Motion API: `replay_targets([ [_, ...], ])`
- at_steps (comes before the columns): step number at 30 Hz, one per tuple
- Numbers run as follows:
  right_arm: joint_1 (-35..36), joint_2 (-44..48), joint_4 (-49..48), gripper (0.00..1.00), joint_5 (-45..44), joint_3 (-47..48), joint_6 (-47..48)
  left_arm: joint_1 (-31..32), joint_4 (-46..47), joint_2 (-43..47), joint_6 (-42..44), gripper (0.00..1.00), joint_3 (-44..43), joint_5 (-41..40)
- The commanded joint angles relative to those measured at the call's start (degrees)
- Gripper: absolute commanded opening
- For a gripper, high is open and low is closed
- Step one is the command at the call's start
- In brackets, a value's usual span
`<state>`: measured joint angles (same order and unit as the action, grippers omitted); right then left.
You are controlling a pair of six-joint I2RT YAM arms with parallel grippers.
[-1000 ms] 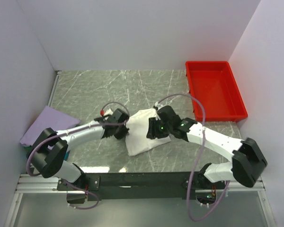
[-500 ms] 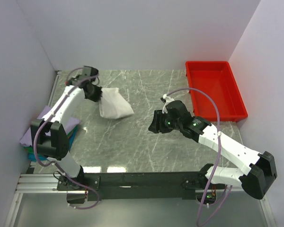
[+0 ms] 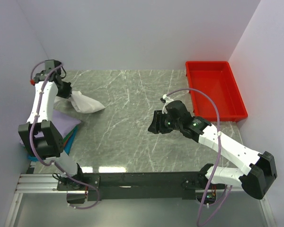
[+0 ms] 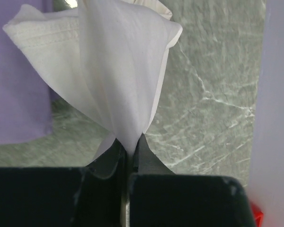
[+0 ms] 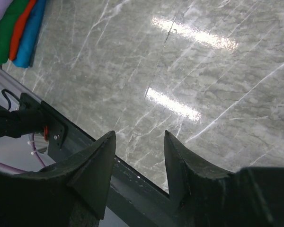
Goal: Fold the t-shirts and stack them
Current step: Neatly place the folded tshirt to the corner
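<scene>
My left gripper (image 3: pixel 68 93) is shut on the folded white t-shirt (image 3: pixel 85 103) and holds it at the far left of the table, beside the stack. In the left wrist view the white t-shirt (image 4: pixel 118 71) hangs from the closed jaws, its red print hidden. The stack of folded t-shirts (image 3: pixel 61 124) lies at the left edge with the lavender one on top; its green and blue edges show in the right wrist view (image 5: pixel 12 33). My right gripper (image 3: pixel 153 128) is open and empty above the middle of the table; it also shows in the right wrist view (image 5: pixel 139 137).
A red plastic tray (image 3: pixel 214 90) stands at the back right. White walls close in the left, back and right sides. The black rail (image 3: pixel 142 179) with the arm bases runs along the near edge. The table top (image 3: pixel 128 90) is grey marble.
My left arm has carried the white t-shirt from the table's middle to the far left, next to the stack. My right gripper stayed open and rose slightly.
</scene>
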<state>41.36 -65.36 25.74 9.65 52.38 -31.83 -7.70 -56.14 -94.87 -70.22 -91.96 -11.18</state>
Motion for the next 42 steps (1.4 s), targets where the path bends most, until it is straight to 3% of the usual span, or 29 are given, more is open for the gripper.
replay_targets([
  [1,-0.41,0.85,-2.27,0.53,0.72,0.27,-0.42,-3.01,-1.96,0.39,6.31,0.01,-3.57,2.39],
  [14,-0.41,-0.2,-3.15,0.52,0.98,0.36,-0.6,-11.01,-6.35,3.99,14.13,0.01,-12.01,4.67],
  [29,-0.49,-1.26,-3.5,0.52,1.25,1.14,-0.51,-16.81,-7.32,10.67,18.62,0.0,-12.1,7.49],
  [42,-0.41,-0.47,-3.67,0.52,2.39,0.09,-0.33,-21.65,-6.97,23.13,21.0,0.0,1.51,6.09],
])
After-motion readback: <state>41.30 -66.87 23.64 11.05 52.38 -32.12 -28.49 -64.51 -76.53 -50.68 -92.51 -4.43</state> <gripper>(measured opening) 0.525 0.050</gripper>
